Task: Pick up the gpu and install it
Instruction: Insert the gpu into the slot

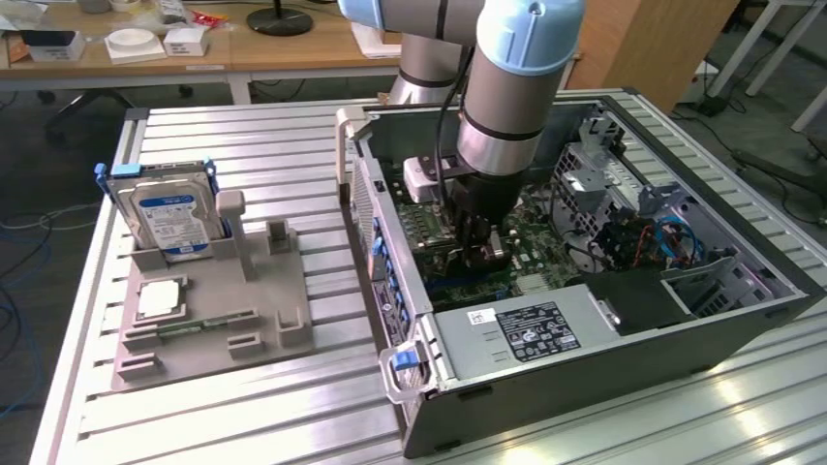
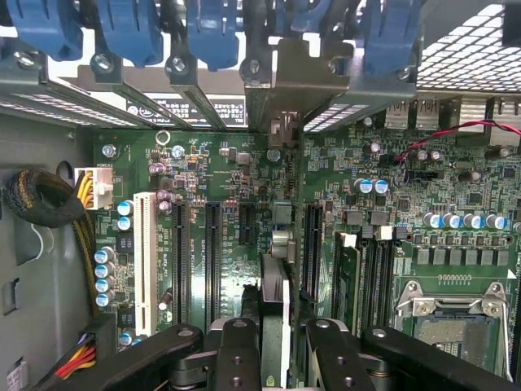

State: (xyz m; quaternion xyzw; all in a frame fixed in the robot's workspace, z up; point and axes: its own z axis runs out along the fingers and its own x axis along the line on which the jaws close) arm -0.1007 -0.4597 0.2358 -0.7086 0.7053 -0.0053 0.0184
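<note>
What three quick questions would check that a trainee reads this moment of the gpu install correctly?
1. True or false: the gripper is closed on the gpu inside the open computer case.
2. Where is the hard drive? A) standing upright in the grey holder outside the case; B) lying inside the case; C) in the gripper.
3. Fill in: in the wrist view the gpu is seen edge-on against the green ______.

Key: 1 true; 2 A; 3 motherboard.
</note>
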